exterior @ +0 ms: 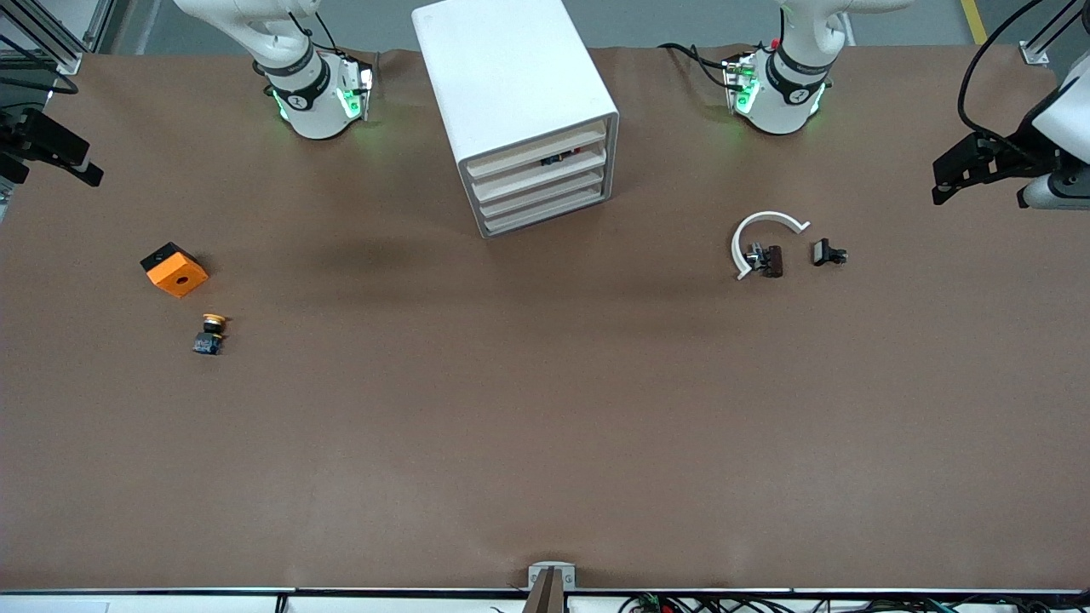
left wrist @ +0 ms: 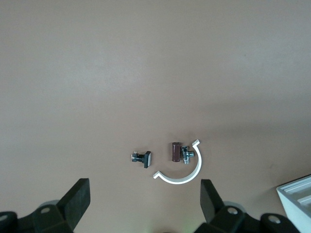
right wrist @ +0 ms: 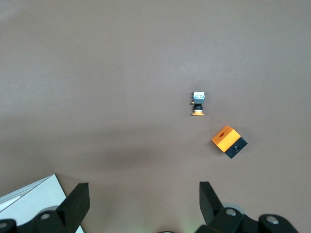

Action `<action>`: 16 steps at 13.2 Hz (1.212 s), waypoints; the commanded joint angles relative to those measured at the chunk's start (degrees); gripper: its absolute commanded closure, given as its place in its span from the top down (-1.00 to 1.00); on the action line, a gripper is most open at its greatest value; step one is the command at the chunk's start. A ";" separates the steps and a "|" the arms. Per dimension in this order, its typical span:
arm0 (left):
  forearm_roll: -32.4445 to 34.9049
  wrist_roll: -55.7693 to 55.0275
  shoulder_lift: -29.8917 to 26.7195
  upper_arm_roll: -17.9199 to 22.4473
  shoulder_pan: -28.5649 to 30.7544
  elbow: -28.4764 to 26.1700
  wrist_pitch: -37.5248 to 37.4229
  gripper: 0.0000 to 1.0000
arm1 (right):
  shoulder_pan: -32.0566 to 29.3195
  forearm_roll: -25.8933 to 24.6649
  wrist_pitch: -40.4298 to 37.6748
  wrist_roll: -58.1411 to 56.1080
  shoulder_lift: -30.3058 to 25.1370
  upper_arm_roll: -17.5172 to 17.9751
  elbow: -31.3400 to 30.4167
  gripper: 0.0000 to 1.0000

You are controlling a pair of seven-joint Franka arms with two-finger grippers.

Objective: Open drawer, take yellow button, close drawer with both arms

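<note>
- Standing on the brown table (exterior: 545, 426) between the two arm bases, the white four-drawer cabinet (exterior: 519, 102) shows all four drawer fronts flush with its frame; something small and dark shows in the slot above the second drawer (exterior: 538, 176).
- Lying on the table toward the right arm's end, the small yellow-capped button with a dark body (exterior: 210, 333) rests on its side, out of the cabinet, just nearer the front camera than the orange-and-black square housing block (exterior: 174, 269).
- Judging by this, the scene matches what the task would leave: button out, drawers shut. It would equally suit a moment where a button inside the cabinet is yet to be fetched; the pictures do not settle which.
- Hanging high at the table's edge, the right gripper (right wrist: 141, 204) has its jaws spread wide with nothing between them; its wrist view looks down on the button (right wrist: 197, 104) and the block (right wrist: 229, 141).
- Hovering high over the left arm's end of the table, the left gripper (left wrist: 145, 201) is likewise wide and holds nothing.
- Lying under it are a white curved plastic clip (exterior: 760, 238), a small brown-and-metal part (exterior: 768, 260) touching the clip's inner side, and a small black part (exterior: 827, 253) near them.
</note>
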 commanded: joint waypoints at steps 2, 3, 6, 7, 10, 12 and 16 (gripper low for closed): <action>-2.28 0.13 1.15 -0.38 2.06 0.94 0.35 1.00 | -0.36 -1.08 0.44 -0.41 -1.50 0.65 -1.32 1.00; -1.92 -0.04 1.07 -0.46 1.97 0.94 0.35 1.00 | -0.36 -1.17 0.44 -0.41 -1.50 0.65 -1.32 1.00; -1.92 -0.05 1.24 -0.47 2.23 0.94 0.35 1.00 | -0.27 -1.70 0.44 -0.41 -1.50 0.74 -1.32 1.00; -1.92 -0.05 1.24 -0.47 2.49 0.85 0.35 1.00 | -0.27 -1.70 0.44 -0.41 -1.50 0.74 -1.32 1.00; -1.92 -0.05 1.33 -0.38 2.41 0.94 0.62 1.00 | -0.36 -1.70 0.35 -0.49 -1.50 0.65 -1.32 1.00; -1.92 -0.13 1.33 -0.38 2.50 0.85 0.71 1.00 | -0.27 -1.70 0.53 -0.49 -1.50 0.65 -1.32 1.00; -1.92 -0.13 1.42 -0.38 2.50 0.85 0.79 1.00 | -0.27 -1.70 0.53 -0.49 -1.50 0.65 -1.32 1.00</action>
